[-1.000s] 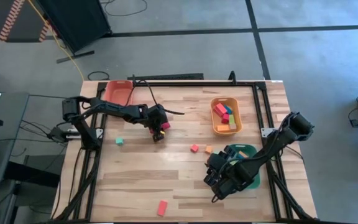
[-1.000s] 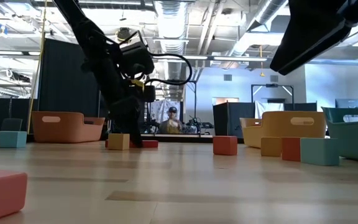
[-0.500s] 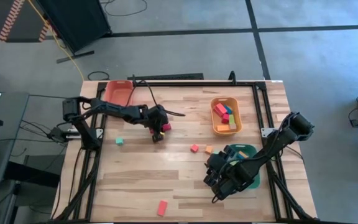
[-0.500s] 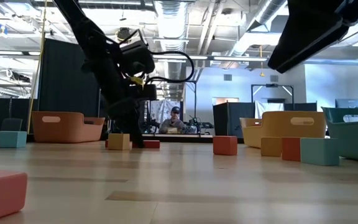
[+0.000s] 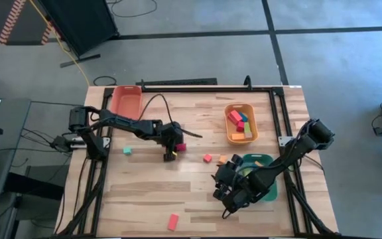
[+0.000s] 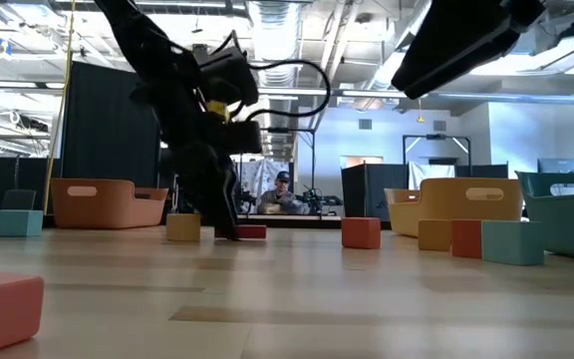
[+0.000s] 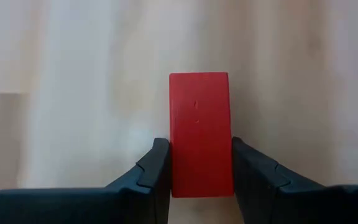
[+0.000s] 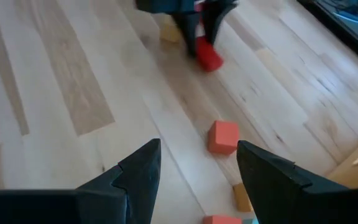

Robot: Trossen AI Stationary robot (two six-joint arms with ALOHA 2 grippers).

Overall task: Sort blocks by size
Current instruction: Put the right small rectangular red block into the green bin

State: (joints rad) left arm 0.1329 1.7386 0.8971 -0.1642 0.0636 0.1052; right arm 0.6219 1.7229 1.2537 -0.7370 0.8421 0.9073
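The left arm is stretched from its base at the table's left edge toward the middle of the table, its wrist bent downward. The left gripper (image 7: 200,168) is lowered to the tabletop, its two fingers (image 7: 156,171) pressed against the long sides of a red block (image 7: 199,127). The right arm is folded back from the right edge, and the right gripper (image 8: 197,168) is held above the table, fingers spread apart.
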